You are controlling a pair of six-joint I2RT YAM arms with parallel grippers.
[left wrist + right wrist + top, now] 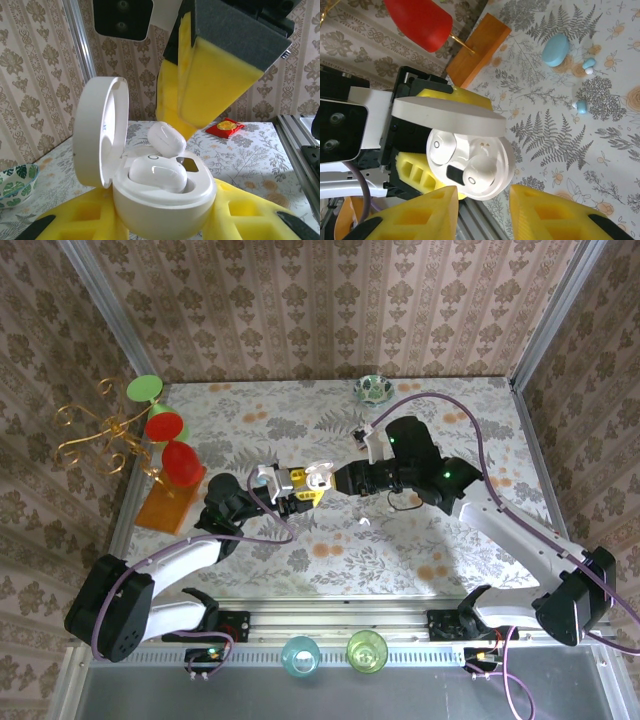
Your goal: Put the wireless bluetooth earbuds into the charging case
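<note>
Gripping the white charging case from both sides, the left fingers hold it above the tabletop with its lid swung open; inside, the nearer white earbud sits low in its well, while the second earbud behind it stands higher and tilted, so it looks placed but not pressed home; just over that bud the right fingers are spread apart with nothing clamped between them, their yellow tips close to it; by this showing the white pair is almost done, with the rear bud needing a push to seat it and the lid yet to be shut; farther out on the tabletop a closed pale-blue case lies flat with two loose pale-blue buds just beside it, and if those count toward the job, they are untouched; beyond them, at the left edge, an orange block carries a gold stand with red cups, and a small patterned bowl rests at the far edge.
</note>
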